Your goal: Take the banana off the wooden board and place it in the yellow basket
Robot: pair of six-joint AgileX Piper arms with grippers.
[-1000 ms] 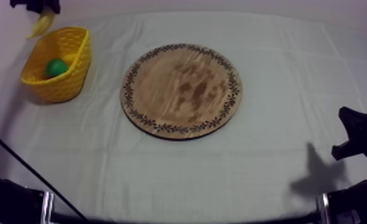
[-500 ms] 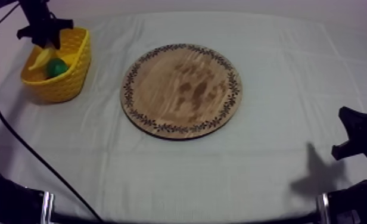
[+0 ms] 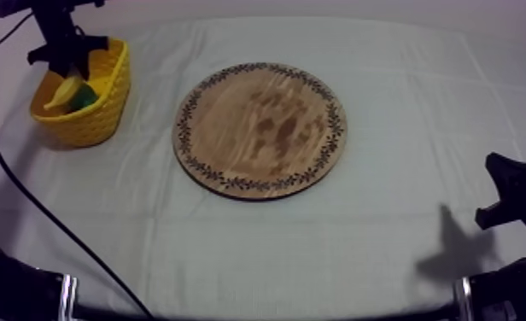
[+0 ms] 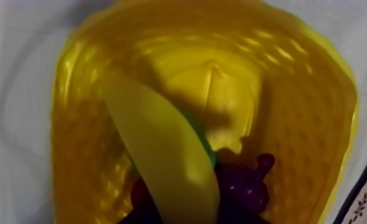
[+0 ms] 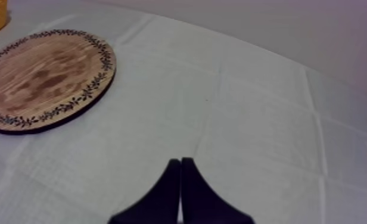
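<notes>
The banana (image 3: 65,90) rests tilted inside the yellow basket (image 3: 97,119) at the table's far left, with my left gripper (image 3: 67,72) opening around its upper end just above the rim. In the left wrist view the banana (image 4: 162,155) slants across the basket's (image 4: 317,119) inside, over a green pear (image 4: 207,149) and a bunch of purple grapes (image 4: 245,187). The round wooden board (image 3: 262,130) lies bare in the middle of the table. My right gripper (image 5: 181,162) is shut on nothing, low over the cloth at the table's right side (image 3: 510,192).
The board's patterned rim (image 4: 364,190) lies close beside the basket on its right. In the right wrist view the board (image 5: 40,77) lies far off to the left, with bare cloth between it and the gripper.
My left gripper has come down from behind and above the basket, bringing the banana with it into the basket. The right arm has not moved.
</notes>
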